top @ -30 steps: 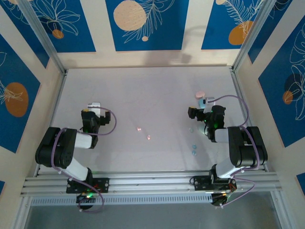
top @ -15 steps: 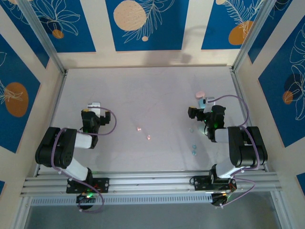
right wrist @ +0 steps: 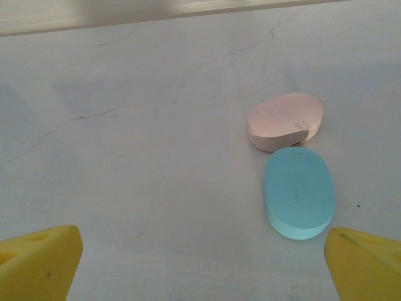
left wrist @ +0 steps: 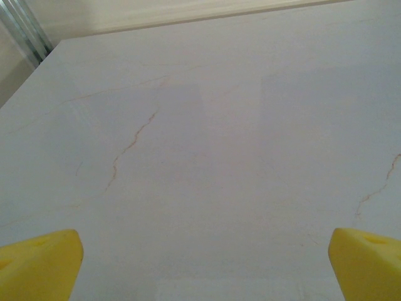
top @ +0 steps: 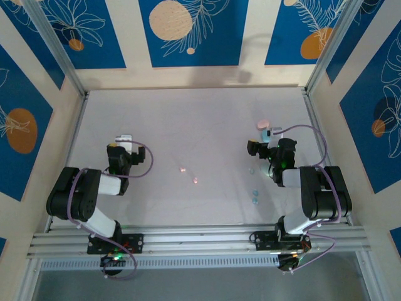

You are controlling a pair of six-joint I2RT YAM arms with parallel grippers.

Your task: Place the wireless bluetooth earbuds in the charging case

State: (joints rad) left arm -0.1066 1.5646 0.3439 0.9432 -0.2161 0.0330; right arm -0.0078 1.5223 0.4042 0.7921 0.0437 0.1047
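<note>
Two pale pink earbuds (top: 182,169) (top: 195,180) lie mid-table. Pale teal earbuds (top: 255,192) (top: 254,201) lie near the right arm, with another teal speck (top: 252,169) just above them. A closed pink charging case (right wrist: 286,121) (top: 263,124) and a closed teal charging case (right wrist: 297,191) lie side by side ahead of my right gripper (right wrist: 200,276) (top: 269,134). That gripper is open, its yellow fingertips (right wrist: 39,262) wide apart, with the teal case just inside the right finger. My left gripper (left wrist: 203,273) (top: 125,139) is open over bare table, with nothing between its yellow fingertips (left wrist: 39,264).
The pale marble-pattern table (top: 188,125) is fenced by aluminium posts (top: 316,69) and patterned walls on three sides. The left edge rail (left wrist: 25,31) shows in the left wrist view. Both arm bases sit on the front rail (top: 200,238).
</note>
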